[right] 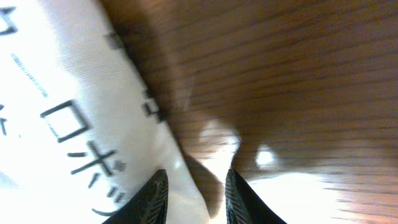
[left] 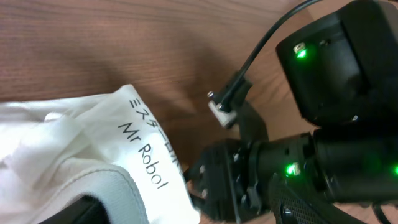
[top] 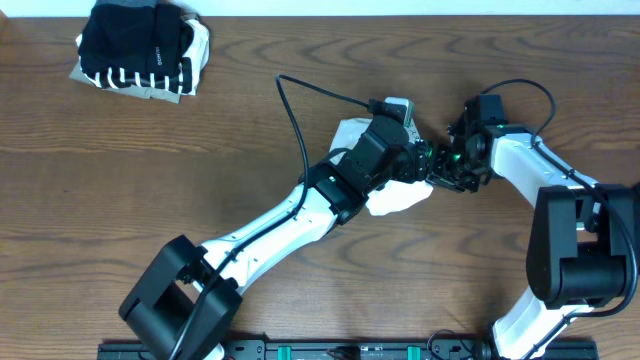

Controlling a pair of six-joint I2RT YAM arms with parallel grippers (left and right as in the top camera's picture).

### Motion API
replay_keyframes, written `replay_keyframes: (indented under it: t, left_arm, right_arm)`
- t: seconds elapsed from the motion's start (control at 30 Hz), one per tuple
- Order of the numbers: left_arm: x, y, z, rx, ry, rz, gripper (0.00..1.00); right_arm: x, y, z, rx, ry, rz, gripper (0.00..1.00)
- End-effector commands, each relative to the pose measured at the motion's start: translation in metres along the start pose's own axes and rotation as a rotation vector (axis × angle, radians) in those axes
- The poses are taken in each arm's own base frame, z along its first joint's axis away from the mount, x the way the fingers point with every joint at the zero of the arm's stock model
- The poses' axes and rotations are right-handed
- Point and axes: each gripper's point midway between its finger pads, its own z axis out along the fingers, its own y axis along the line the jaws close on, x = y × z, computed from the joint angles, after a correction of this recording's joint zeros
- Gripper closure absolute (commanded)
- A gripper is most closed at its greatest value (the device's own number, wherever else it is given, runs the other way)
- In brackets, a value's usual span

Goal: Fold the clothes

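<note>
My right gripper (right: 196, 190) hangs low with its fingers a little apart, one over the edge of the white T-shirt (right: 68, 99), the other over bare table (top: 120, 170); nothing is pinched yet. My left gripper (top: 408, 158) is raised above the same shirt, and it is open, not closed on cloth. The shirt lies bunched at mid-table under my left wrist, just beside the right, its dark lettering (left: 144, 155) facing up. I judge this the step of taking hold to spread it. Next I must nip that edge cleanly and draw it outward. A folded pile (top: 140, 45) sits well apart at the far left corner
</note>
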Motion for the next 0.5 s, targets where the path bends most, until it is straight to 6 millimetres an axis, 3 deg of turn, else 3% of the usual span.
replay_keyframes:
  t: [0.0, 0.47]
  left_arm:
    - [0.0, -0.003, 0.01, 0.004, -0.001, -0.027, 0.27]
    - [0.018, 0.018, 0.032, -0.059, 0.027, -0.039, 0.27]
  right_arm:
    - [0.005, 0.016, -0.001, -0.049, 0.018, -0.038, 0.72]
    - [0.011, 0.017, 0.0, -0.043, 0.035, -0.016, 0.75]
